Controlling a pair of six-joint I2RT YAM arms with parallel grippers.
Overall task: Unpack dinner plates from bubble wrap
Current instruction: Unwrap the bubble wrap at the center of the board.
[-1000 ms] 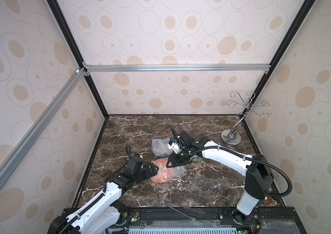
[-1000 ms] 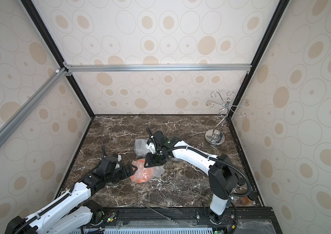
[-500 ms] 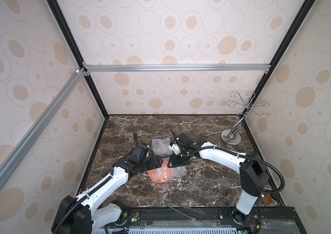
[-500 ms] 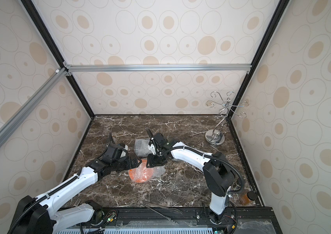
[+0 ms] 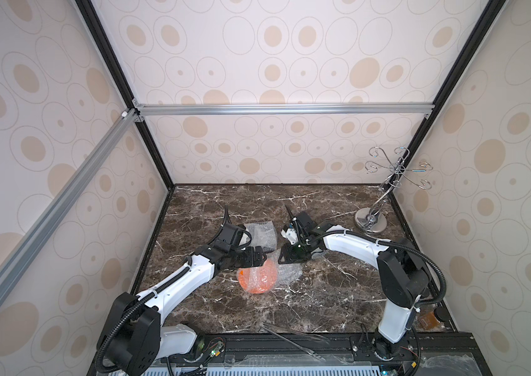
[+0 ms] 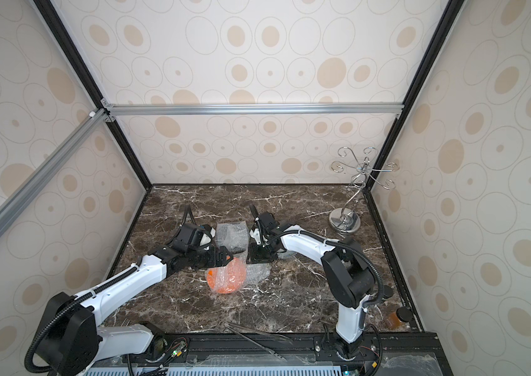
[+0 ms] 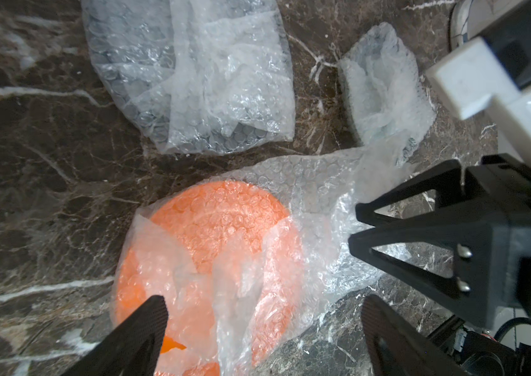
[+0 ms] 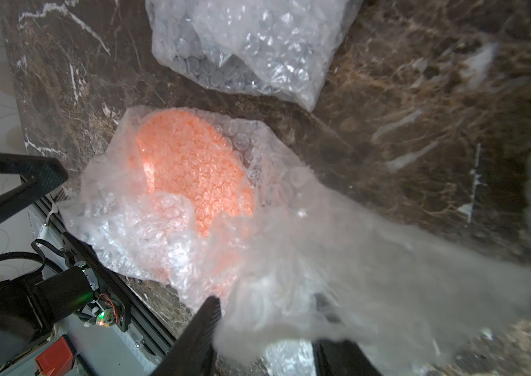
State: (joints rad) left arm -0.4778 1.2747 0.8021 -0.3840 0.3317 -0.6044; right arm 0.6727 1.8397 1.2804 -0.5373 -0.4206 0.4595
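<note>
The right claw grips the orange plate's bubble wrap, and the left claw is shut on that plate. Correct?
No. The left claw is open over the orange plate, not shut on it, as the left wrist view shows. The right claw does grip the bubble wrap.

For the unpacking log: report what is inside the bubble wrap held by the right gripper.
An orange plate lies inside the bubble wrap, visible through the clear sheet folded over it. Its underside, and anything beneath it, is hidden.

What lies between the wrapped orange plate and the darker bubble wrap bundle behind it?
Only a narrow strip of bare marble tabletop: the orange plate in its bubble wrap and the darker bundle lie apart, as the left wrist view shows.
</note>
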